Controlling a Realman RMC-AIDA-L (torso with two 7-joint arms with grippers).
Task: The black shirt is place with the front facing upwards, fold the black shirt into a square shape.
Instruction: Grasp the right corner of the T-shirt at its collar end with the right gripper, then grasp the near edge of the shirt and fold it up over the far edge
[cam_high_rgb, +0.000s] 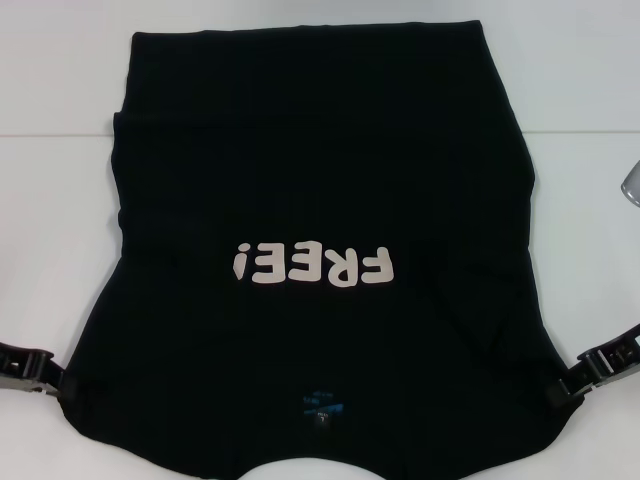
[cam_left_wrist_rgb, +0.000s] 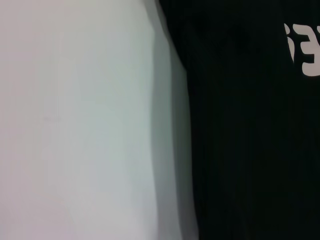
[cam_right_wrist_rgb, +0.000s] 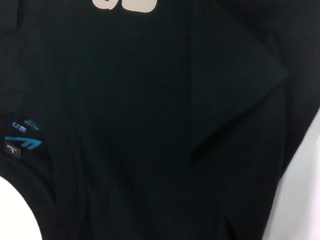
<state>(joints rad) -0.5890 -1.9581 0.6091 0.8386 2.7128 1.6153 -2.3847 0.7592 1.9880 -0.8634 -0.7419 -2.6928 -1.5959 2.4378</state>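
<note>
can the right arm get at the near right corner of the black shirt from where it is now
Probably yes. The right gripper already sits at the near right edge of the black shirt, seemingly touching the cloth, and nothing lies between them on the white table.

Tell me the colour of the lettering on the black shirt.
Cream, off-white lettering on the black shirt; clearest in the head view.

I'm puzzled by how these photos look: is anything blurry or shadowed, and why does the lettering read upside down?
Head view: even light, no strong glare; the black shirt lies collar toward the camera, so its lettering reads inverted. Left wrist view: close and soft, with a grey shadow band along the shirt's edge on the table. Right wrist view: dark cloth hides most folds; the blue neck label looks slightly blurred.
</note>
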